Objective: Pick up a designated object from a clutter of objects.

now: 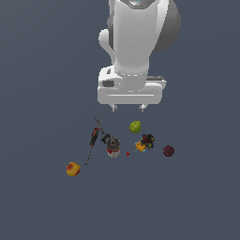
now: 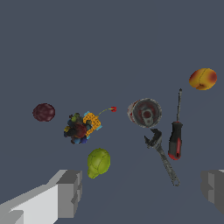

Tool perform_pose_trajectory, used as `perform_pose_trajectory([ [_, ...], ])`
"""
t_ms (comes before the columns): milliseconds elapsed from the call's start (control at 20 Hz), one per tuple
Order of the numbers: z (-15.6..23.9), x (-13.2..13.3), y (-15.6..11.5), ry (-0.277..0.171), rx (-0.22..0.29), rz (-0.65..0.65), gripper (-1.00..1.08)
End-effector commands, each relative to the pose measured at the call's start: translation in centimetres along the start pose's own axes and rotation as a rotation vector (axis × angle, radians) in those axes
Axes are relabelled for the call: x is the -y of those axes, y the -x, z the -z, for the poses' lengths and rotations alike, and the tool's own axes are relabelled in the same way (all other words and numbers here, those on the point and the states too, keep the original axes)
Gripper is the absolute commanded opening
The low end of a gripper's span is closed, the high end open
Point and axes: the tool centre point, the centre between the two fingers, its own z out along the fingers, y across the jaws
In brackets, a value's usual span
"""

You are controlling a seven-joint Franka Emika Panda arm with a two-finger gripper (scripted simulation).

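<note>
The designated object (image 1: 148, 139) (image 2: 77, 129), the lumpy black thing with dark red and green-blue patches, lies on the floor touching the yellow-orange piece (image 1: 140, 146) (image 2: 92, 122). In the exterior view, taking it as the clock's centre, that piece sits at 7 o'clock, the green fruit (image 1: 135, 126) (image 2: 98, 162) near at 10, the maroon ball (image 1: 168, 151) (image 2: 43, 112) near at 4, and the tiny red bit (image 1: 127, 153) (image 2: 113, 109) at 8. Beyond, toward 9, you have the small can (image 1: 113, 146) (image 2: 145, 113), a wrench (image 2: 161, 157), the screwdriver (image 1: 94, 137) (image 2: 175, 139) and, farthest, the peach (image 1: 73, 168) (image 2: 203, 78). Your gripper (image 1: 127, 107) (image 2: 140, 192) hangs high with its jaws spread wide and empty, roughly above the fruit. I judge you should first centre over the dark lump, then descend with the fingers (image 2: 70, 193) turned so neither lands on the yellow-orange piece or nudges the fruit.
</note>
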Motion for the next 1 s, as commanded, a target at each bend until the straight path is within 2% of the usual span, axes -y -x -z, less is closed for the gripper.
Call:
perform_pose_trajectory([
  [0, -1.0, 0.6, -0.2, 0.002, -0.001, -0.022, 1.00],
  [500, -7.5, 4.5, -1.2, 0.007, -0.008, -0.160, 1.00],
  [950, -13.9, 8.5, -0.9, 0.004, -0.014, -0.293, 1.00],
])
